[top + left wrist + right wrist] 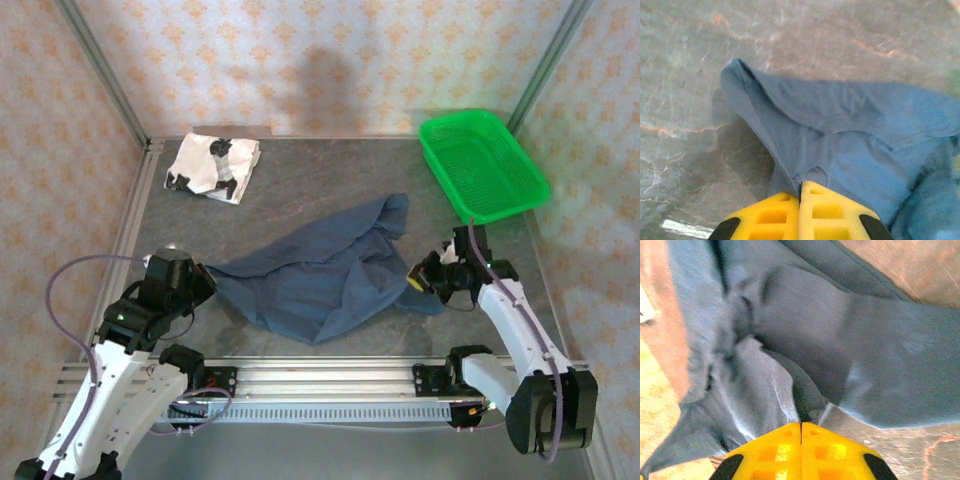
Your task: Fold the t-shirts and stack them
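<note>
The navy blue t-shirt (320,270) lies crumpled across the middle of the table. My left gripper (200,283) is shut on its left edge; in the left wrist view a fold of blue cloth (850,135) runs into the closed yellow fingers (835,212). My right gripper (415,279) is shut on the shirt's right edge, and the right wrist view has a pinch of the same cloth (810,395) caught between the yellow fingers (835,452). The white t-shirt with black patches (213,165) lies folded at the back left, away from both grippers.
A green mesh basket (483,164) stands at the back right corner, just behind my right arm. Metal frame rails run along the table's left edge (135,215) and near edge (330,380). Patterned walls close in the back and sides.
</note>
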